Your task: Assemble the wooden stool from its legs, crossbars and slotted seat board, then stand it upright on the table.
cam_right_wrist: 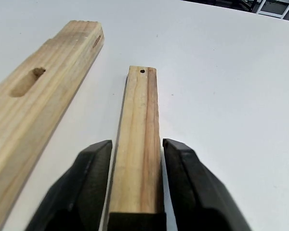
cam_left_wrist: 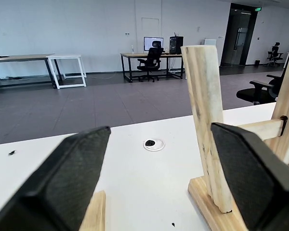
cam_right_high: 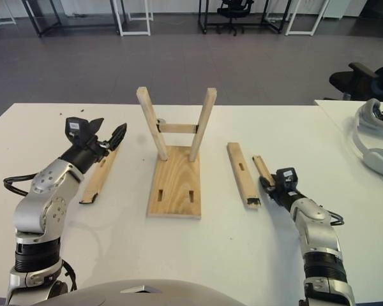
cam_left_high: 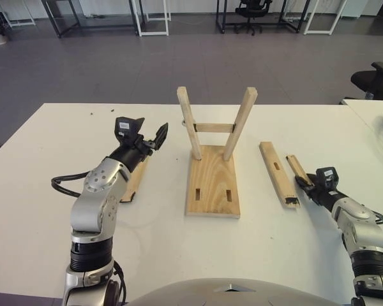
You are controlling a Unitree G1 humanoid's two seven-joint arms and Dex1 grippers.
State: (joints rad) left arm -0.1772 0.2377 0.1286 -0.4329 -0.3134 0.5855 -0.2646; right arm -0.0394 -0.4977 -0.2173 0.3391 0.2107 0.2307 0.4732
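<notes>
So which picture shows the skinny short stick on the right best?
The right wrist view: the crossbar is close up, held by the right end effector, its end hole clear. The eye views show it small beside a loose leg, near end hidden.

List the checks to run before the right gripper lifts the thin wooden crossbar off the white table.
1. Right gripper shut on thin wooden crossbar: ok.
2. Crossbar apart from the loose slotted wooden leg beside it: ok.
3. Left gripper open and empty: ok.
4. Two upright wooden legs standing in the flat wooden seat board: ok. Tightness of the joints: cannot tell.
5. Board's two near slots unfilled: ok.
</notes>
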